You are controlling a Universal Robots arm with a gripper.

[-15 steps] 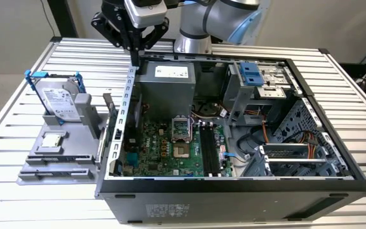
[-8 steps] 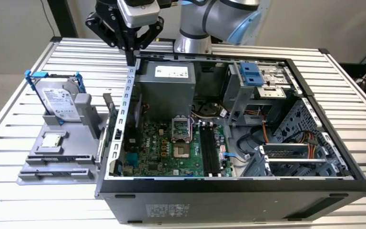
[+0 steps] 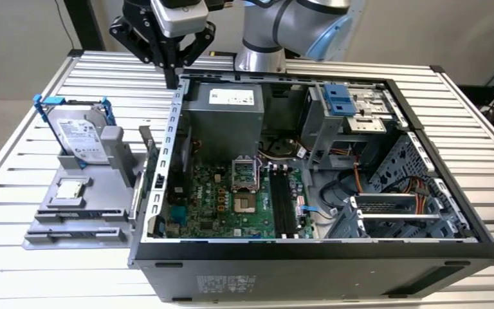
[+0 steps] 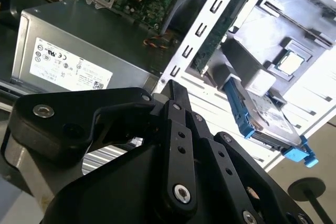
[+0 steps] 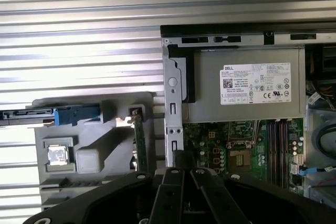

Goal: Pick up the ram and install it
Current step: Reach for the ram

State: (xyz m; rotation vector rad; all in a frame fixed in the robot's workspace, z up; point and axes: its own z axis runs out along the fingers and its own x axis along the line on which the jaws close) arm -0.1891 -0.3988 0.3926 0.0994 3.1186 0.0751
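Note:
The ram (image 3: 147, 147) is a thin dark stick standing on edge in the slots at the front of the grey holder (image 3: 75, 219), outside the open computer case on the exterior view's left. Both wrist views show it edge-on, ram (image 5: 139, 142) and ram (image 4: 218, 38). My gripper (image 3: 172, 78) hangs above the case's far corner, behind and well above the ram, touching nothing. Its black fingers meet at the tips and hold nothing, as seen on the gripper (image 5: 181, 157) and gripper (image 4: 169, 85). Black memory slots (image 3: 283, 203) run along the green motherboard inside the case.
A silver hard drive with a blue bracket (image 3: 80, 132) stands upright on the holder, and a small square processor chip (image 3: 69, 188) lies in front of it. The grey power supply (image 3: 226, 116) sits in the case's far left corner. The case (image 3: 316, 257) rests on a slatted metal table (image 3: 24, 161).

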